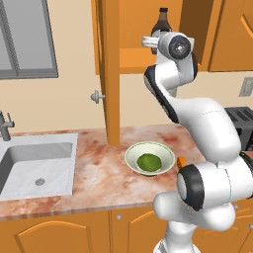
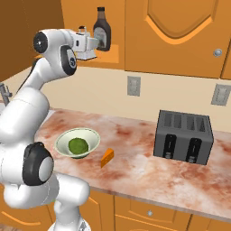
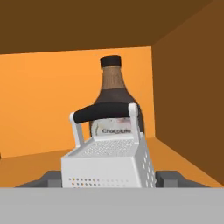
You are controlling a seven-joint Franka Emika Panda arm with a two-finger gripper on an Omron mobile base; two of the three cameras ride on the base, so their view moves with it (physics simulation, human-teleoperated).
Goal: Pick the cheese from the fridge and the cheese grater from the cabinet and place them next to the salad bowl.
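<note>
Orange cabinet (image 3: 52, 100) shelf around claw (image 3: 109, 180); claw fingers flank cheese grater (image 3: 109, 162) base, whether gripping unclear; dark bottle (image 3: 114, 100) just beyond grater.

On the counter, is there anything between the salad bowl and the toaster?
Yes: the cheese lies on the counter just beside the salad bowl; from it to the toaster the marble is bare, in the right base view.
</note>
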